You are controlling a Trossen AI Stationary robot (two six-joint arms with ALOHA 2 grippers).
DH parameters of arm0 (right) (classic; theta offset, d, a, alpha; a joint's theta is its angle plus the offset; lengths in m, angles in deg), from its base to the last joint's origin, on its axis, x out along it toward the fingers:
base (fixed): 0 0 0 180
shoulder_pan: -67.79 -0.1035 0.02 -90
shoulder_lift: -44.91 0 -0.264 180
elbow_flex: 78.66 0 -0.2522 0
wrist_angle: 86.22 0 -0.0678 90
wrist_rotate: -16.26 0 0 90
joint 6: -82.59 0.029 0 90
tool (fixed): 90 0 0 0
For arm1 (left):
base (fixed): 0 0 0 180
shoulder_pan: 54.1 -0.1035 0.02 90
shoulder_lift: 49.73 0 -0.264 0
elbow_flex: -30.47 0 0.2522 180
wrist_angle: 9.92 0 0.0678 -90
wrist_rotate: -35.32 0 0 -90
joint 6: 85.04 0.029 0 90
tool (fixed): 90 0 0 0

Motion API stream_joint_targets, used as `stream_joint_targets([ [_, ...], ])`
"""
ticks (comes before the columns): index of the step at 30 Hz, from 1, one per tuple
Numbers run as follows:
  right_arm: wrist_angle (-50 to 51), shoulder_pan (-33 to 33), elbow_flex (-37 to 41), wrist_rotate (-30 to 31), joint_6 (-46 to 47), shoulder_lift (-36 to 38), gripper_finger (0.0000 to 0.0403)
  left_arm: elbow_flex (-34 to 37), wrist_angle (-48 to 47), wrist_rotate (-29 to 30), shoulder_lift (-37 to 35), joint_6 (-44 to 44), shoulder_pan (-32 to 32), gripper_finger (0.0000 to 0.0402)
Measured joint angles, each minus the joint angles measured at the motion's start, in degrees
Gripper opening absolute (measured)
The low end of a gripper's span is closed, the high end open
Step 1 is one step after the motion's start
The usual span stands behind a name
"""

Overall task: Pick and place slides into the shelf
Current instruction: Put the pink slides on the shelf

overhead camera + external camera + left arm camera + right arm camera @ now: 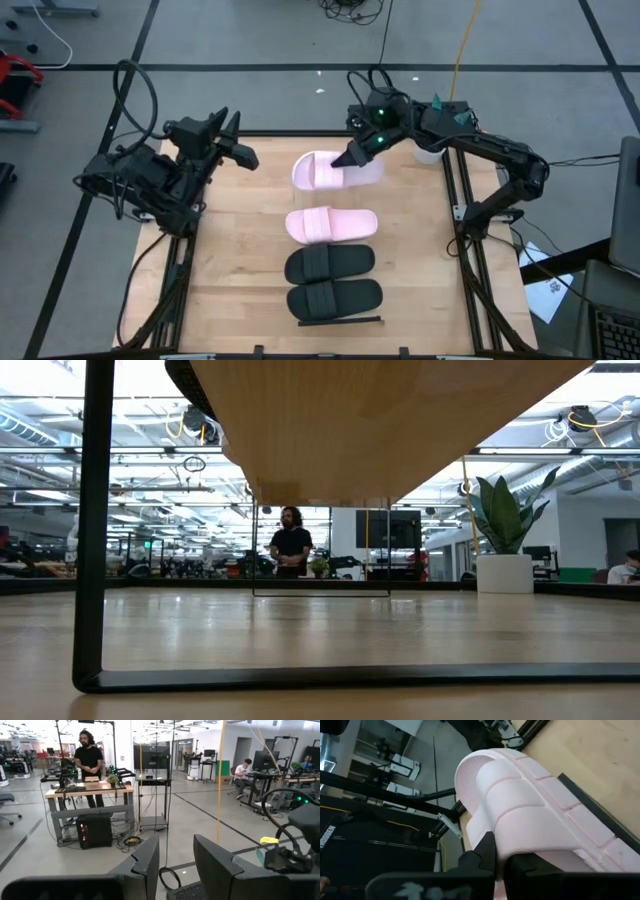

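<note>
In the high view my right gripper (352, 158) is shut on a pale pink slide (330, 172) at the far end of the shelf (340, 321). This light wood rack shows a dark end bar near me. On it, in a row toward the near edge, lie the other pink slide (332, 224) and two black slides (330, 263) (335, 298), soles down. My left gripper (240, 155) hangs open over the table's far left, away from the slides. The low view shows the shelf's underside (380, 420) and frame leg (90, 560). My right gripper pinches the pink slide between its two fingers (487, 852) at the side edge of the wide strap (530, 845). It comes slanting down from the table's far right. The slide is held roughly level, sole down. Whether it touches the shelf cannot be told.
Dark metal rails run along the table's left (185, 250) and right (465, 250) sides. Bare wood lies on both sides of the row of slides. A white pot with a green plant stands at the far right corner. A person (90, 760) stands in the room beyond the table.
</note>
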Motion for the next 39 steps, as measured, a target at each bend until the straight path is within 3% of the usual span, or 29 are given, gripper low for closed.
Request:
stream_joint_targets([
  [14, 2.74, -3.08, -1.34, -1.42, 3.41, -5.74, 0.0000, 0.00, -0.05, 1.95, -0.10, 0.02, 2.62, 0.0120],
  [23, 0.91, -2.93, -1.34, 2.61, 3.84, -7.21, 0.0000, 0.00, -0.09, 1.95, -0.10, 0.33, 3.00, 0.0120],
  [39, 0.17, -3.07, -1.26, 3.44, 3.18, -9.62, 0.0000, 0.00, 0.08, 1.93, -0.10, 1.36, 3.00, 0.0120],
])
